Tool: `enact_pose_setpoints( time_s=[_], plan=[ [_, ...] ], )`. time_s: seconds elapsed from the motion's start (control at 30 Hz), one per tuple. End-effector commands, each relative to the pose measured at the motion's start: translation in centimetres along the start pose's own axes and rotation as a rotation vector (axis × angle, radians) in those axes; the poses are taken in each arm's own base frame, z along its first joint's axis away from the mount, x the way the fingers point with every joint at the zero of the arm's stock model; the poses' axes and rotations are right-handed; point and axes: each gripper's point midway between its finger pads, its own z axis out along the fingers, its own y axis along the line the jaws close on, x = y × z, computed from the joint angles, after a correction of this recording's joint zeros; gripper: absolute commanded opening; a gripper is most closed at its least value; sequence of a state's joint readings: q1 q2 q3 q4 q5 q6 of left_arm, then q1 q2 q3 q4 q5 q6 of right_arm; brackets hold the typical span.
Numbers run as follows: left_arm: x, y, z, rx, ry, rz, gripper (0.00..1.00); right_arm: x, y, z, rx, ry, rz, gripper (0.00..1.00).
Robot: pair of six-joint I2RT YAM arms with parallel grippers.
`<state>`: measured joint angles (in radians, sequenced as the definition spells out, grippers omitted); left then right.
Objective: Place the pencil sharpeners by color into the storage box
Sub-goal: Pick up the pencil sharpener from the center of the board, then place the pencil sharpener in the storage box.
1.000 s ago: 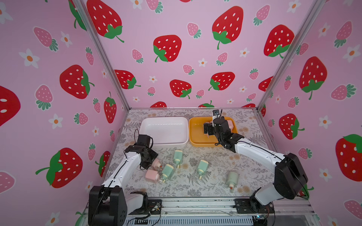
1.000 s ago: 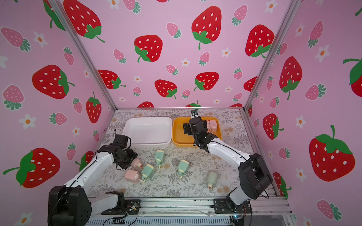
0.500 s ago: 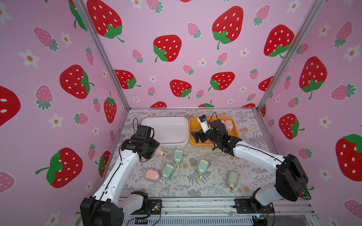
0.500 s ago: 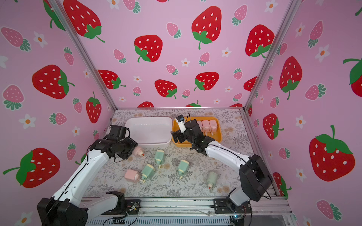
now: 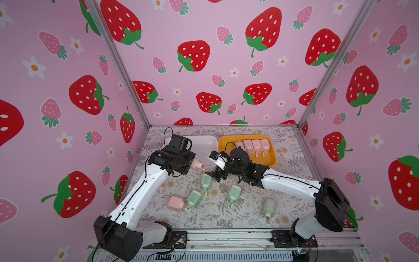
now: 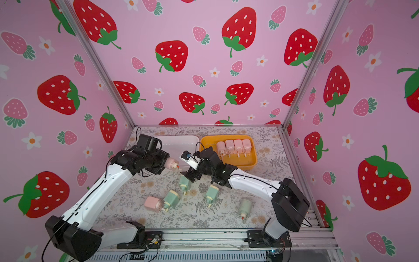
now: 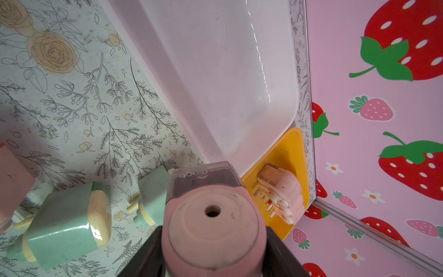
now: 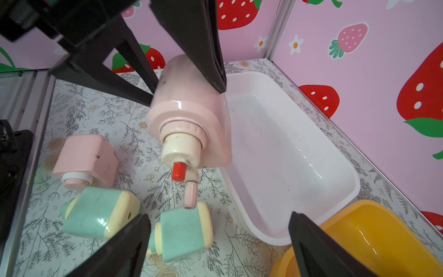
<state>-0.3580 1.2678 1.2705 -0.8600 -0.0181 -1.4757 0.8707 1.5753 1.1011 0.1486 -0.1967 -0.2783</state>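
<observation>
My left gripper (image 5: 192,163) is shut on a pale pink pencil sharpener (image 5: 195,163), held in the air at the white storage box's (image 5: 209,141) front edge, knob toward the right arm. The left wrist view shows its pink end (image 7: 213,227) between the jaws. My right gripper (image 5: 215,176) stands open just right of it, above a mint green sharpener (image 5: 205,181); the right wrist view shows the held sharpener (image 8: 189,115) ahead of its fingers (image 8: 115,249). The orange storage box (image 5: 272,158) holds several pink sharpeners (image 5: 251,146).
On the floral table lie more green sharpeners (image 5: 194,198) (image 5: 234,192) (image 5: 268,207) and one pink sharpener (image 5: 175,203) touching a green one. The white box is empty. Pink strawberry walls close in the left, back and right; a metal rail (image 5: 226,236) runs along the front.
My left gripper has lifted a pink sharpener off the table and carried it back toward the white box. My right gripper has left the orange box and swung forward-left toward the table's middle.
</observation>
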Motion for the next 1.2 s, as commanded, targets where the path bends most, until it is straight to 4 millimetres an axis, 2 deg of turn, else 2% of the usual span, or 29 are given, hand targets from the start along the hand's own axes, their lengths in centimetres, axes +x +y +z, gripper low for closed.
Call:
enact_pose_setpoints(
  time_s=[0.0,0.17,0.4,0.8,0.97,1.17],
  plan=[
    [0.1,-2.2,-0.3,0.065,0.007,-0.076,0.0,-2.4,0.1,0.6,-0.004,-0.065,-0.082,0.93],
    [1.0,-2.5,0.4,0.063,0.048,-0.081,0.0,-3.0,0.6,2.0,-0.012,-0.076,-0.148,0.89],
    [1.1,-2.4,0.3,0.084,0.042,-0.081,0.0,-2.5,1.2,3.7,-0.022,-0.068,-0.258,0.86],
    [2.3,-2.3,1.1,0.077,0.106,-0.087,0.0,-4.2,0.6,4.7,0.055,-0.108,-0.338,0.82],
    [2.0,-2.0,0.9,0.069,0.092,-0.092,0.0,-4.0,0.9,5.1,0.036,-0.098,-0.373,0.73],
    [1.9,-2.0,0.9,0.072,0.084,-0.095,0.0,-3.7,1.4,5.2,0.004,-0.082,-0.376,0.53]
  ],
)
